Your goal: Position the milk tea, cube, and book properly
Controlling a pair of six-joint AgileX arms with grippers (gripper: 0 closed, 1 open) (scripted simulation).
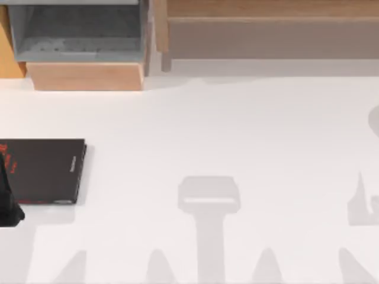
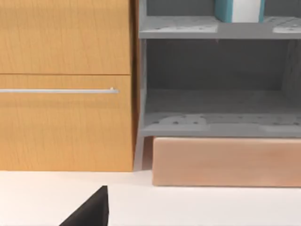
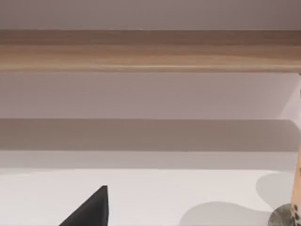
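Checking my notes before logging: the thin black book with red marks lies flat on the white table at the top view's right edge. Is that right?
Not quite. The thin black book with red marks does lie flat on the white table, but at the left edge, as the top view shows.

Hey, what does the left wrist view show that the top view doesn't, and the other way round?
Left wrist view alone: the light-blue book standing on the upper grey shelf, and an orange wooden cabinet front with a metal handle. Top view alone: a black book with red marks lying flat near the table's left edge, with part of the left arm over it. Both share the grey shelf unit, the pale wooden block below it, and the white table.
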